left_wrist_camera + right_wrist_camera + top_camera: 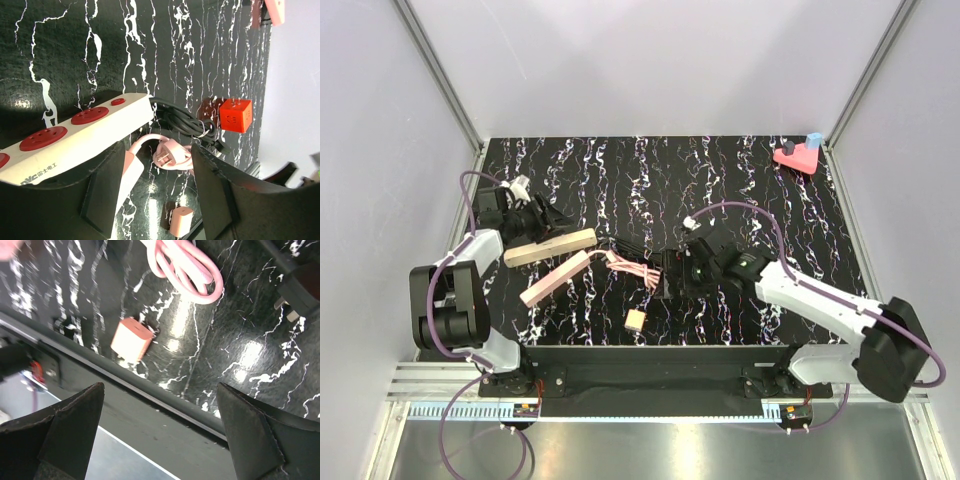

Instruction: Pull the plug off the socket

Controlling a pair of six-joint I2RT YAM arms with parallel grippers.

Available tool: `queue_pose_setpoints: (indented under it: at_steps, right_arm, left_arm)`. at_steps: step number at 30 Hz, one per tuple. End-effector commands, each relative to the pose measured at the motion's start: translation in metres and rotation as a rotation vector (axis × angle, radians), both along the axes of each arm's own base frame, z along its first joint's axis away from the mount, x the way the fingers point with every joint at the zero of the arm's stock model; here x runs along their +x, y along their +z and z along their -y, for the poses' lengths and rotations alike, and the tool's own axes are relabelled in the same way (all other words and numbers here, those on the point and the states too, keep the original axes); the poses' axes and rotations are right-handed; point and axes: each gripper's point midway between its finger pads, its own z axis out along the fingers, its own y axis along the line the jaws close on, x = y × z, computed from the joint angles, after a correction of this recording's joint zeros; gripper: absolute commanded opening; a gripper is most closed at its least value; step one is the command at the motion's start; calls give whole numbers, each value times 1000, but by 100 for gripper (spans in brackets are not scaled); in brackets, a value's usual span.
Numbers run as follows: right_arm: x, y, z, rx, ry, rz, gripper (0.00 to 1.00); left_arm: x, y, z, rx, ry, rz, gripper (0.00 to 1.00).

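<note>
Right wrist view, upper right: black plug [305,280] lies loose, prongs bare, right hand [160,390] wide open and empty, so the pull looks done; left hand [157,150] sits at the socket [107,127], grip unclear.

— State of the socket [552,246]?
— Long cream bar with red outlets facing up. It lies flat on the left half of the table, nearly crosswise and slightly slanted.
— And the plug [302,280]?
— Black, lying on the table. Prongs bare, apart from the socket.
</note>
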Motion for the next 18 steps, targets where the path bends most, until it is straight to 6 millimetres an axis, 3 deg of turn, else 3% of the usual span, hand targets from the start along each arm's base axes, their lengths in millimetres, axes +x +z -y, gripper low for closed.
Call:
queue_pose_setpoints:
  at_steps: [1, 6, 8, 9, 13, 18]
  right_arm:
    - [8, 14, 7, 26, -128, 17, 100]
    - [4, 24, 24, 23, -180, 61, 100]
    - [8, 23, 39, -16, -204, 115, 100]
    - [9, 22, 43, -27, -211, 131, 100]
    - [16, 17, 51, -79, -213, 175, 100]
    - [13, 0, 55, -156, -147, 160, 100]
  left_arm:
    - [4, 13, 1, 53, -7, 78, 59]
    - [9, 38, -7, 134, 23, 201, 59]
    - [10, 56, -17, 204, 63, 287, 60]
    - [8, 76, -20, 235, 82, 356, 61]
    - [0, 102, -39, 371, 182, 491, 66]
    - [-20, 108, -12, 327, 155, 521, 66]
